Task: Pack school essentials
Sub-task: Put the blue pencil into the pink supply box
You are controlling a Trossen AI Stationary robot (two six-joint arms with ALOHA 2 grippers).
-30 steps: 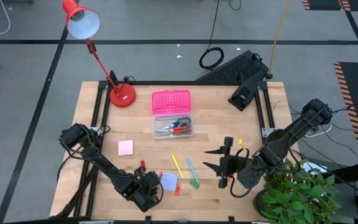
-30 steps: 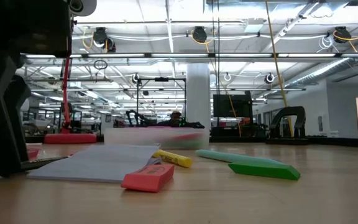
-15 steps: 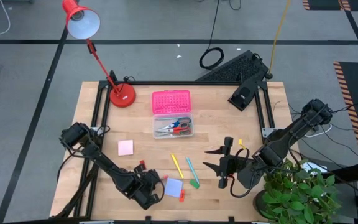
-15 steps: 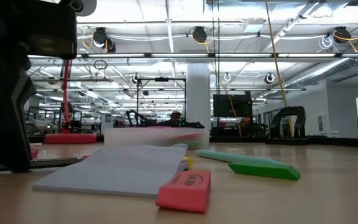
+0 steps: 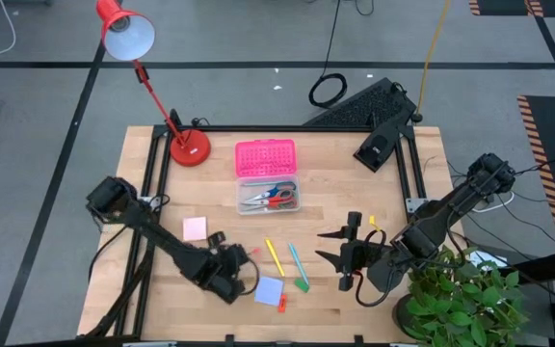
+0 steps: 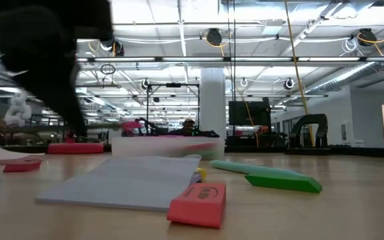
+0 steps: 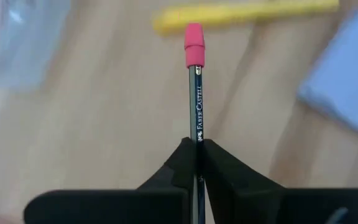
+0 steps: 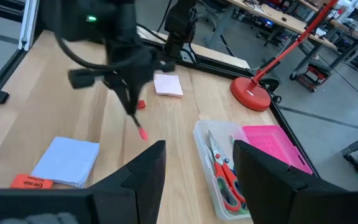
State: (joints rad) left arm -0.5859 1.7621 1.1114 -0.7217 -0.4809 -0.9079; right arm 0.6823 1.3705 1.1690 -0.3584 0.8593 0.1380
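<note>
The pencil (image 7: 197,106) is what I have in the left claw (image 7: 197,149): a thin dark green stick with a pink eraser tip, and I can read "FABER-CASTELL" printed along its shaft. Both fingers are clenched on it near the lower shaft, and its long axis runs straight out ahead of the claw, eraser end leading, above the pale wooden worktop (image 5: 143,289). Just beyond the eraser tip lies a yellow pencil (image 7: 241,14), crosswise to mine. Off to one side of the claw is the flat blue note pad (image 5: 269,290), with a small red eraser (image 6: 198,203) touching its edge; I can see printing on the eraser but cannot read it. A green eraser (image 6: 283,181), a wedge-like block, lies further over. My right claw (image 5: 336,247) waits, fingers spread, beside the teal pencil (image 5: 295,258).
</note>
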